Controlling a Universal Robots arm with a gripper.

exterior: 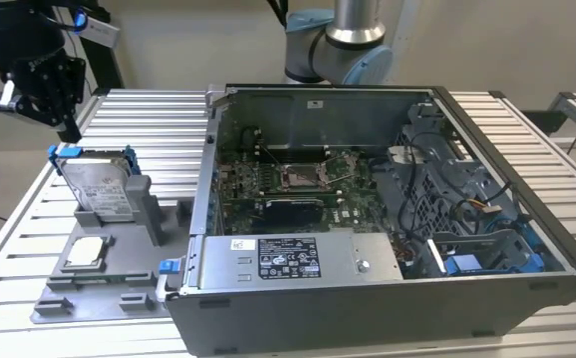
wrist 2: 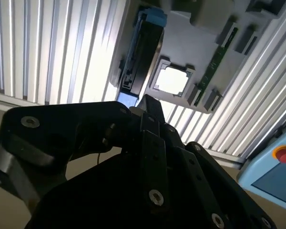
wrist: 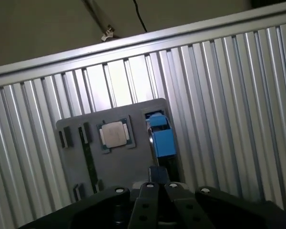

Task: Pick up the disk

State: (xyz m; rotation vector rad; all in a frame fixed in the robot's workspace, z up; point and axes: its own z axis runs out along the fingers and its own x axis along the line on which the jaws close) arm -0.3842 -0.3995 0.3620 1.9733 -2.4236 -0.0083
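Silver disk (exterior: 99,185) in its blue carrier frame (exterior: 61,151) stands on edge in a slot of the grey fixture plate (exterior: 109,298), at the exterior view's left on the ribbed aluminium surface (exterior: 148,112), beside the open computer case (exterior: 368,321). The label face is tipped back a little rather than dead upright. The small square chip (exterior: 86,252) sits flat in its own pocket on the same plate, nearer the camera, apart from the disk. The gripper (exterior: 67,128) hangs above the disk's top edge, offset toward the exterior view's left and clear of it, with no contact. The fingers (wrist: 157,174) look closed together and hold nothing; in both wrist views the linkage converges to a single tip. Key geometry: the disk is below and ahead of the fingers, and the first wrist view shows only its thin blue top edge (wrist: 161,139), with the long axis running roughly straight away from the tip. The second wrist view shows the same disk (wrist 2: 143,52) edge-on as a narrow dark slab next to the chip (wrist 2: 174,79). My read: positioned over the target, no grasp made.
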